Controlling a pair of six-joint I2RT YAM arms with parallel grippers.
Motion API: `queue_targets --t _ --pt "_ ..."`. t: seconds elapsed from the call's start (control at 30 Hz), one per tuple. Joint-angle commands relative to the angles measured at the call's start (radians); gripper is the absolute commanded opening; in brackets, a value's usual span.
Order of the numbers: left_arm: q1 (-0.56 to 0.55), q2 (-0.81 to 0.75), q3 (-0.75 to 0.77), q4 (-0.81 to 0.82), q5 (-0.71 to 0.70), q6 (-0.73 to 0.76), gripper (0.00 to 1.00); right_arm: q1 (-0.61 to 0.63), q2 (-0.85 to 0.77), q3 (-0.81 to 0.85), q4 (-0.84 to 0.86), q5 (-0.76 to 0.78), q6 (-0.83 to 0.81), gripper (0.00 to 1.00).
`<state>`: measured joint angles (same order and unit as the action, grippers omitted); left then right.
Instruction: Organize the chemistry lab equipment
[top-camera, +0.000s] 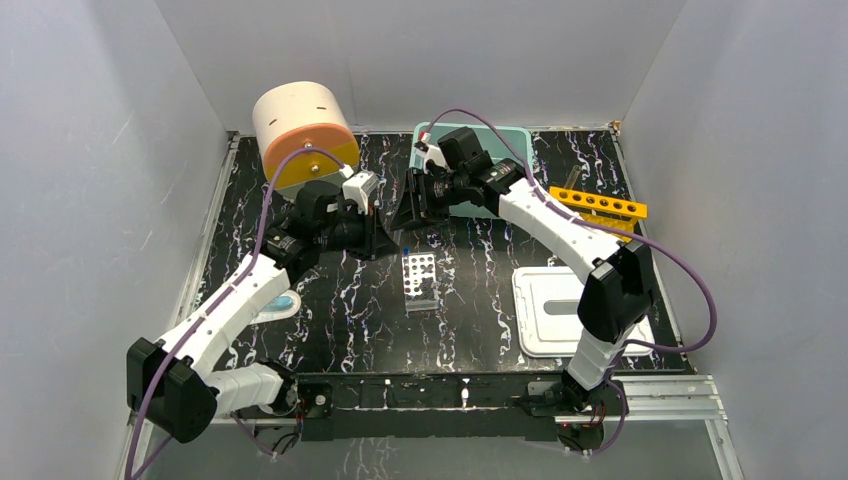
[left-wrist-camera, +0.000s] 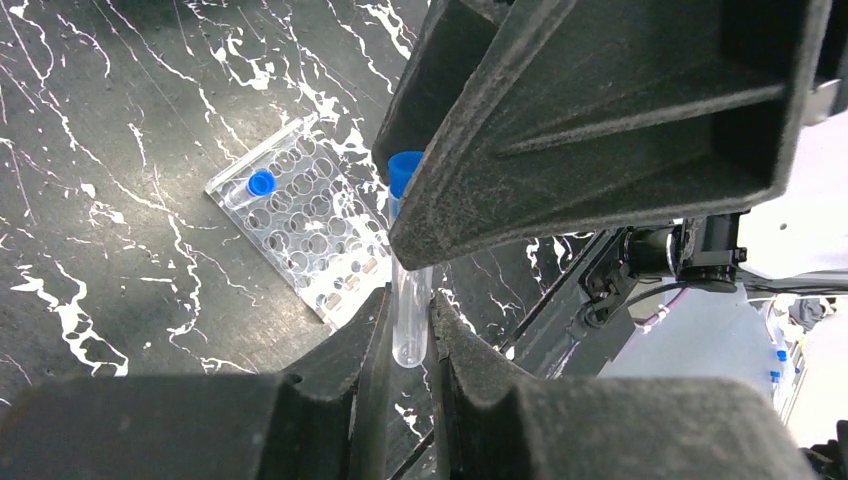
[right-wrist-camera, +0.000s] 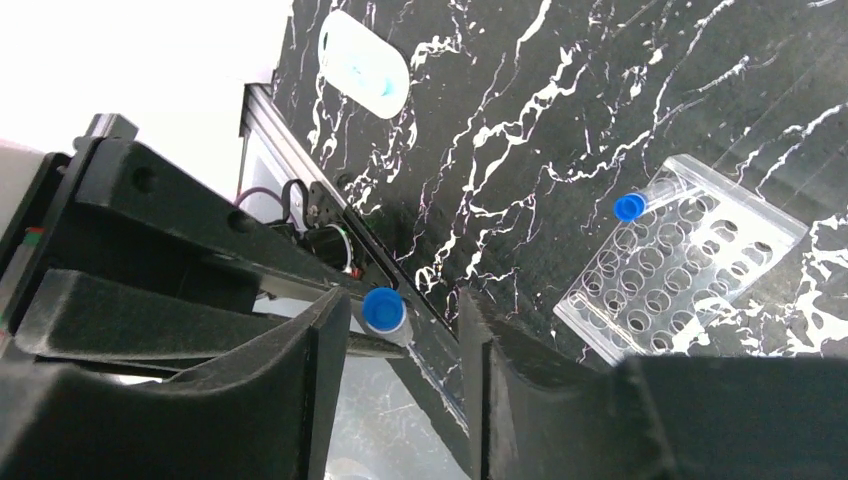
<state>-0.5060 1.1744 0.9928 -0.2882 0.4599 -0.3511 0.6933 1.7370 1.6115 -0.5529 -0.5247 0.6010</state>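
Black, white-veined marble-look table (top-camera: 480, 330) inside pale grey walls (top-camera: 100, 150). The left gripper (left-wrist-camera: 409, 300) pinches the bottom end of a clear thin tube with a blue cap (left-wrist-camera: 411, 335). The right gripper (right-wrist-camera: 405, 310) has its jaws on either side of that cap, with a gap showing on one side. Below both sets of jaws lies the clear well plate (left-wrist-camera: 300, 235), with one blue-capped tube (left-wrist-camera: 261, 183) in a corner hole.

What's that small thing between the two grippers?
A blue-capped clear tube: the left gripper pinches its rounded end, seen in the left wrist view, and the right wrist view shows its cap between the right gripper's open fingers.
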Motion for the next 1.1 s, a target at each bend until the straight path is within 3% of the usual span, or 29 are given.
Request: queue_targets --t 0.0,0.23,0.4,0.47,0.53,0.57,0.73,1.07 --pt "-0.004 0.003 0.046 0.000 0.013 0.030 0.11 -0.004 0.002 0.074 0.006 -0.074 -0.001 0.45" --pt "-0.003 0.004 0.045 -0.003 0.004 0.044 0.12 -0.011 0.001 0.073 0.007 -0.072 0.008 0.25" --pt "-0.003 -0.001 0.043 -0.004 -0.008 0.039 0.16 -0.019 -0.014 0.047 0.030 -0.045 0.008 0.17" --pt "-0.003 -0.004 0.042 -0.009 -0.034 0.019 0.31 -0.021 -0.036 0.020 0.067 -0.027 -0.007 0.17" --pt "-0.003 -0.011 0.033 -0.016 -0.079 -0.010 0.53 -0.021 -0.069 -0.018 0.111 0.018 -0.037 0.17" --pt "-0.003 -0.019 0.026 -0.015 -0.101 -0.023 0.60 -0.021 -0.085 -0.031 0.126 0.047 -0.065 0.18" --pt "-0.002 -0.051 -0.016 -0.006 -0.181 -0.094 0.81 -0.021 -0.168 -0.122 0.185 0.194 -0.235 0.19" --pt "0.036 -0.039 -0.097 -0.107 -0.360 -0.309 0.79 -0.009 -0.347 -0.440 0.456 0.337 -0.462 0.19"
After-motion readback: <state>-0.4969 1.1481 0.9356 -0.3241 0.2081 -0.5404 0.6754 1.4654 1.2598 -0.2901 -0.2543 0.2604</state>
